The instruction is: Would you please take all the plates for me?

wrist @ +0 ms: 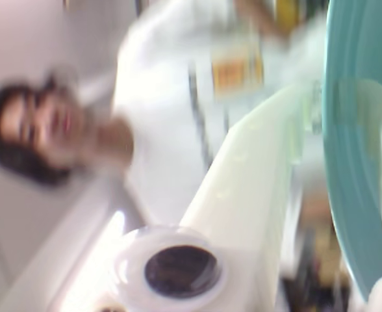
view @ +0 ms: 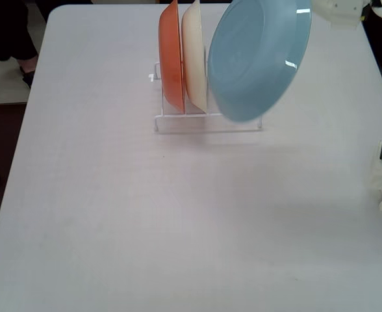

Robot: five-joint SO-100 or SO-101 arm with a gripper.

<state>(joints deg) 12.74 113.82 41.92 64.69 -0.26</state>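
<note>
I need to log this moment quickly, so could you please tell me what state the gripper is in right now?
Gripper: shut on the light blue plate, held up in front of the rack.

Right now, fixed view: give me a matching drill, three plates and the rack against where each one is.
Things:
1. orange plate
2. cream plate
3. blue plate
4. rack

Places:
A. lifted, tilted, at the hand
B. flat on the table
C. upright in the rack, leftmost
D. upright in the rack, second from left

Pairs: 1-C, 2-D, 3-A, 4-B
</note>
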